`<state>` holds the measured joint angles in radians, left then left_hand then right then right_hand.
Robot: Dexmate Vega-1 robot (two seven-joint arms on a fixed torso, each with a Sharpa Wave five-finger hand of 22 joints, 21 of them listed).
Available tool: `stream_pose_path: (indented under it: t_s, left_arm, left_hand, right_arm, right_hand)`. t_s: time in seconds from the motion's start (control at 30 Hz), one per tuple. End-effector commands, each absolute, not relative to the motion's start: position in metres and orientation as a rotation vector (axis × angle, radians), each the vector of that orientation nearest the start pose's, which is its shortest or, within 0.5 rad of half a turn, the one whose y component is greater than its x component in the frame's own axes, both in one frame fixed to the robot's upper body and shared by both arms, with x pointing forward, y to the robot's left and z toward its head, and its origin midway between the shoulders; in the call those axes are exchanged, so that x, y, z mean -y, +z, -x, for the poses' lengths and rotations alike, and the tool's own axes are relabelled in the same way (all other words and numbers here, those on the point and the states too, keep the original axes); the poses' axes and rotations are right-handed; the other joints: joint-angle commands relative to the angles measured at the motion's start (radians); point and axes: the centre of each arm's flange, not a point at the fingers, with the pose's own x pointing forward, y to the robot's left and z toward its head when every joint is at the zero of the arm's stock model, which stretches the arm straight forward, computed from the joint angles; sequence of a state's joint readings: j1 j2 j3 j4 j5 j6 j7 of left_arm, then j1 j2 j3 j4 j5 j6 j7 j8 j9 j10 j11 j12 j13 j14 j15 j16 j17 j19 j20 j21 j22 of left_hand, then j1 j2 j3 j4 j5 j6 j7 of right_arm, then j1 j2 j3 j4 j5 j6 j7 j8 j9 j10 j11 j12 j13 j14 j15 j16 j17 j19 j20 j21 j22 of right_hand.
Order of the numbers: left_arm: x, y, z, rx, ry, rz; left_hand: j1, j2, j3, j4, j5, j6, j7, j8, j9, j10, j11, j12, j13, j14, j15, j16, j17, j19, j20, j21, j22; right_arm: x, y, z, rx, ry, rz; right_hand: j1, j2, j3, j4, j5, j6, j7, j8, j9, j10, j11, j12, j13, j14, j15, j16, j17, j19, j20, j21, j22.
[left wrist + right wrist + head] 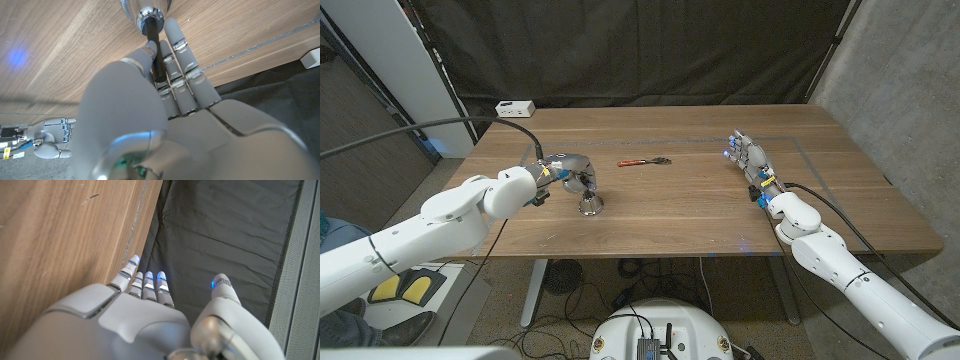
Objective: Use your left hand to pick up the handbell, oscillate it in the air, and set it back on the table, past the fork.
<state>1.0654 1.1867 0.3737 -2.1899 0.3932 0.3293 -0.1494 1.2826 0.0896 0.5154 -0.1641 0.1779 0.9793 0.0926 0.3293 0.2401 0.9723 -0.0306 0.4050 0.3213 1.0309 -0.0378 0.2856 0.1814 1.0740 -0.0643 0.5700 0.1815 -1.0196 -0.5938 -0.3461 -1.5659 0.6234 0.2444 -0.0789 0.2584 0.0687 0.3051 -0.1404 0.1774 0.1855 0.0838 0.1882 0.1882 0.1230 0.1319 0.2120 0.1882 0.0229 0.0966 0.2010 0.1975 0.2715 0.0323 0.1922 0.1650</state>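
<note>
The handbell (589, 203), a silver bell with a black handle (155, 55), is left of the table's middle, its mouth down at the wood. My left hand (561, 176) grips the handle from the side, and its fingers (186, 75) wrap the black stem. I cannot tell whether the bell touches the table. The fork (643, 162), with a red handle, lies farther back and to the right of the bell. My right hand (750, 160) is over the table's right side with straight, spread fingers and holds nothing; it also shows in its own wrist view (150, 320).
A white power strip (515, 108) sits at the table's (670, 215) far left edge. A dark curtain hangs behind the table. Bare wood lies beyond the fork.
</note>
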Motion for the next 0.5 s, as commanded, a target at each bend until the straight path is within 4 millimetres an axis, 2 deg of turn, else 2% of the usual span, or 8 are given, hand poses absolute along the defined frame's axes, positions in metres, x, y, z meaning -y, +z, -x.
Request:
stream_pose_path:
  t_s: [0.03,0.5]
  left_arm:
    - [-0.263,0.014,-0.506,0.493,-0.101,-1.562]
    - [-0.259,0.026,-0.499,0.530,-0.103,-1.540]
  left_hand:
    - [0.011,0.017,0.004,-0.002,-0.001,0.010,-0.002,0.007,0.007,0.010,-0.002,0.011,0.032,0.124,-0.109,0.009,0.005,0.010,-0.001,0.011,0.003]
    - [0.014,0.023,-0.005,0.001,-0.004,0.008,-0.003,0.008,0.017,0.005,-0.001,0.021,0.066,0.129,-0.108,0.009,0.015,0.010,-0.005,0.020,0.004]
  right_arm:
    - [0.275,-0.052,-0.604,0.584,0.213,-0.017]
    - [0.281,-0.052,-0.600,0.601,0.205,-0.034]
  right_hand:
    - [0.010,0.002,-0.001,-0.002,0.002,-0.006,0.003,0.003,0.005,-0.007,0.007,-0.005,0.004,-0.003,0.004,-0.004,0.006,-0.006,-0.003,-0.003,0.006]
    - [0.011,0.003,-0.002,-0.002,0.001,-0.009,0.009,0.002,0.005,-0.008,0.012,-0.005,0.005,-0.004,0.002,-0.004,0.006,-0.005,-0.008,-0.002,0.006]
